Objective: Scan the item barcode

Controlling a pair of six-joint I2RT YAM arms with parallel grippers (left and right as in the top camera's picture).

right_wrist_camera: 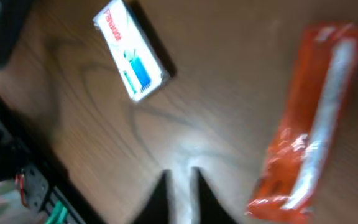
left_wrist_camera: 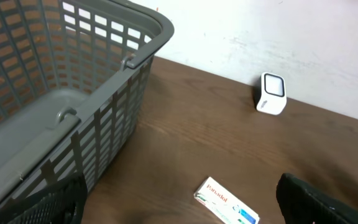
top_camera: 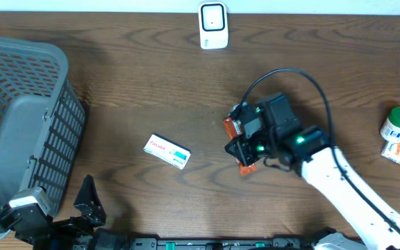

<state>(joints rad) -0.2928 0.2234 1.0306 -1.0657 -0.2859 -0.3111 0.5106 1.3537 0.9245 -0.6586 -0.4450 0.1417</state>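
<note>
one basket (top_camera: 64, 132) at left, one scanner (top_camera: 213, 26) far, one white box (top_camera: 167, 151), one orange packet (right_wrist_camera: 309, 118), one bottle (top_camera: 399, 123) and one small carton (top_camera: 398, 153) at right, on one counter (top_camera: 151, 83).

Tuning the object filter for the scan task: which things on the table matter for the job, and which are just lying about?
In the job, likely:
white scanner; orange packet; right gripper, shut beside the packet, not holding it.

Lying about:
Panadol box; grey basket; green-capped bottle; small orange box.
</note>
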